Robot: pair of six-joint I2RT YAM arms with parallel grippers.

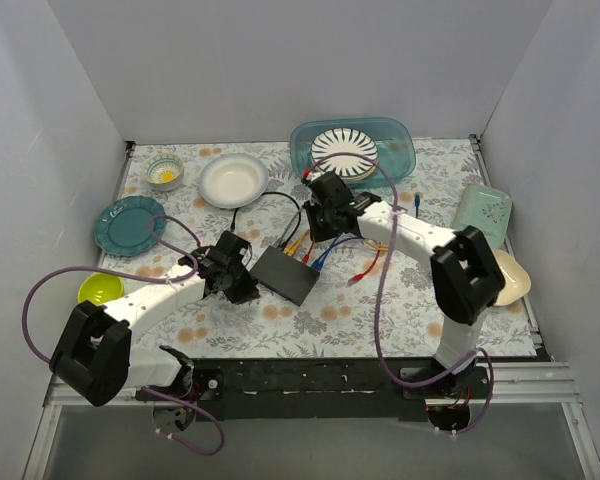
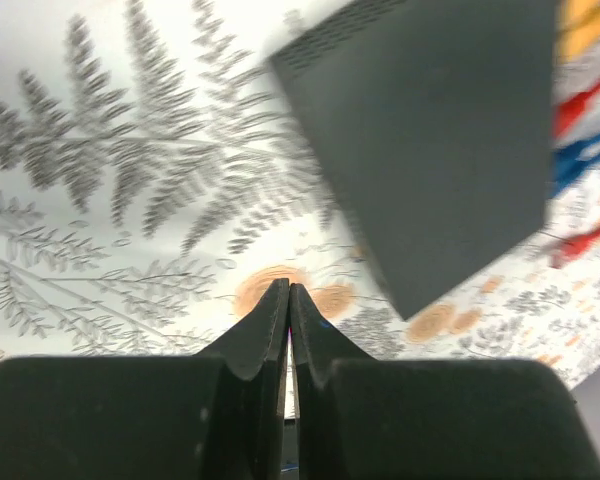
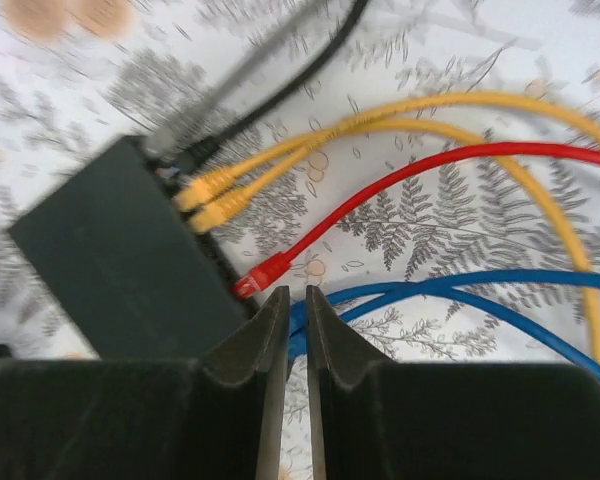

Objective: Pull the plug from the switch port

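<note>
The black switch (image 1: 285, 273) lies mid-table, with yellow, red and blue cables (image 1: 320, 250) fanning from its far-right edge. In the right wrist view two yellow plugs (image 3: 208, 198) sit in the switch (image 3: 120, 260), and a red plug (image 3: 262, 274) lies at its port edge. My right gripper (image 3: 297, 293) (image 1: 316, 236) is shut and empty above the end of a blue cable (image 3: 430, 290); its plug is hidden behind the fingers. My left gripper (image 2: 288, 290) (image 1: 242, 287) is shut and empty, low over the cloth beside the switch's (image 2: 430, 130) near-left edge.
At the back stand a white bowl (image 1: 233, 180), a small patterned bowl (image 1: 164, 171), a teal plate (image 1: 128, 225) and a blue tub (image 1: 400, 135) holding a striped plate. A yellow-green bowl (image 1: 100, 290) is left; a green tray (image 1: 482, 213) and cream dish (image 1: 512, 280) are right.
</note>
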